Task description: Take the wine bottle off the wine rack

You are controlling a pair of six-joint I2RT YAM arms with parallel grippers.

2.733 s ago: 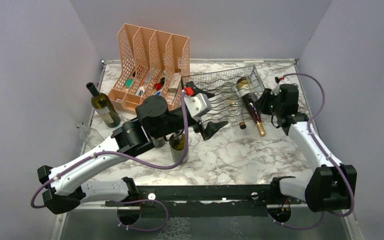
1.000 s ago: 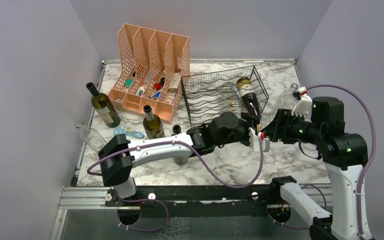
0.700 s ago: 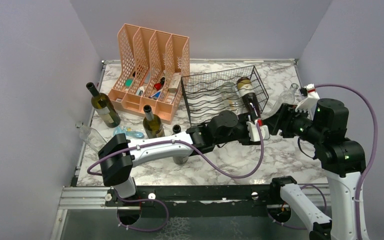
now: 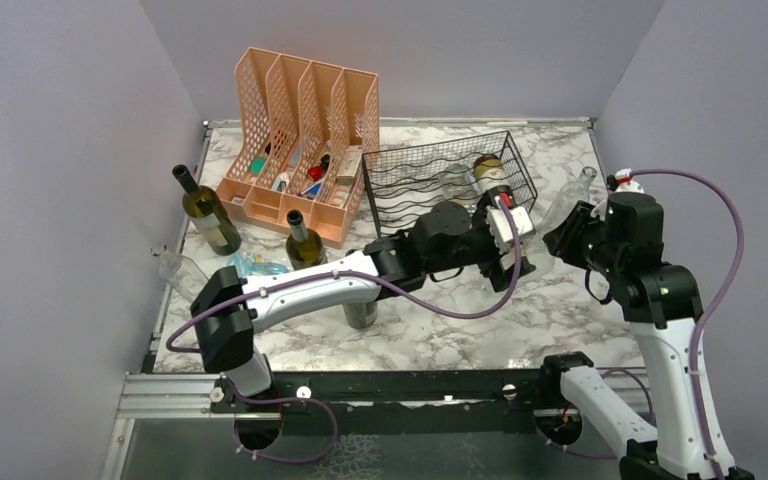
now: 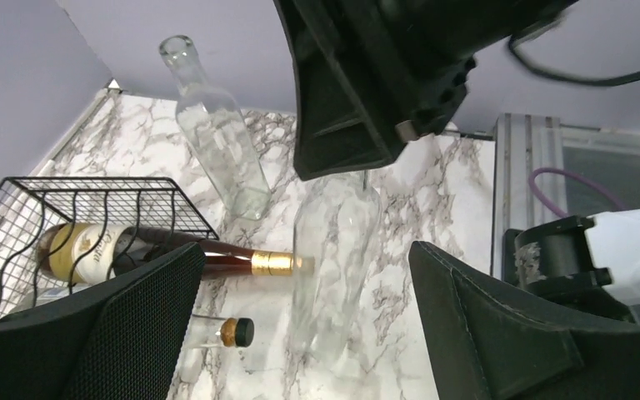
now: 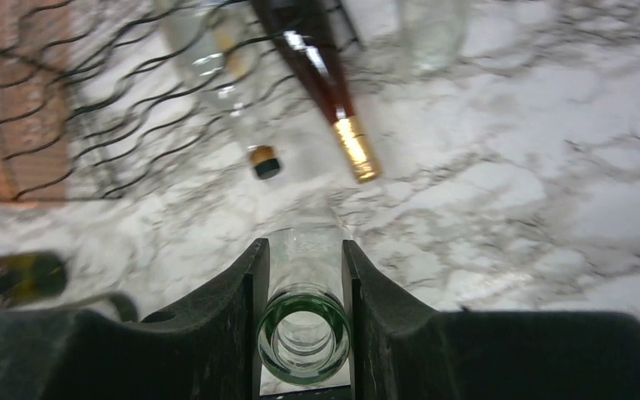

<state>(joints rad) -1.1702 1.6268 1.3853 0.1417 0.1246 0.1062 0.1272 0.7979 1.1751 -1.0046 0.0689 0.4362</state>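
Note:
The black wire wine rack [image 4: 430, 185] stands at the back of the marble table; a dark wine bottle [image 4: 498, 196] with gold foil [image 5: 271, 262] lies in its right cradle, its neck sticking out of the front. My right gripper [image 6: 304, 250] is shut on the neck of a clear empty wine bottle [image 6: 304, 329], which hangs upright off the rack. My left gripper [image 5: 308, 250] is wide open on either side of that clear bottle [image 5: 333, 250], its fingers [image 5: 108, 333] apart from the glass. Whether the bottle's base touches the table is unclear.
A second clear bottle [image 5: 212, 133] stands by the rack's right corner. A small corked bottle [image 5: 232, 332] lies half out of the rack. The peach file organiser [image 4: 305, 135] and two green bottles [image 4: 205, 210] [image 4: 305, 245] are at the left.
My right gripper has shut on the clear bottle's neck. My left gripper has let go of it, opened wide and drawn back towards the rack.

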